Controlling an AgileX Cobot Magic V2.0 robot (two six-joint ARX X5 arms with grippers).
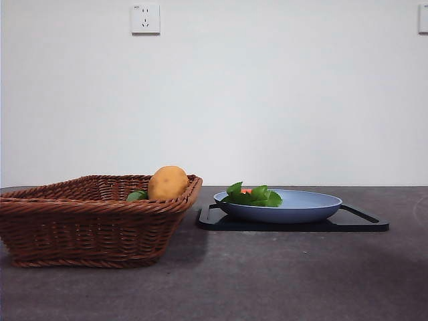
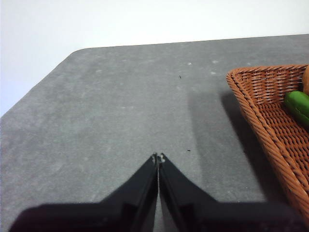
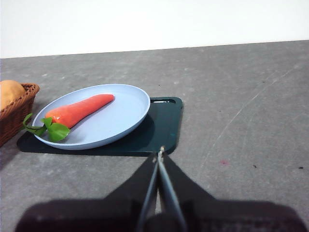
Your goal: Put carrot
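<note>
the carrot (image 3: 79, 110) lies on its side in a pale blue plate (image 3: 120, 121), its orange-red body across the plate and its green leaves (image 3: 50, 129) hanging over the rim on the side toward the basket. from the front only the leaves (image 1: 254, 195) and a speck of orange show above the plate rim (image 1: 307, 200). the plate sits on a dark board with a handle slot (image 3: 161, 128), which lies flat on the grey tabletop (image 1: 281, 281).

just beside the board stands a brown wicker basket (image 1: 87, 227). in it are a round yellow-orange ball (image 1: 168, 182) and a small green item (image 2: 298, 105) against the wicker floor.

the left pincer (image 2: 158, 157) hangs over bare tabletop near the basket's corner, jaws pressed together and holding nothing. the right pincer (image 3: 159, 153) hangs by the board's edge, apart from the plate, its jaws likewise closed and empty.
</note>
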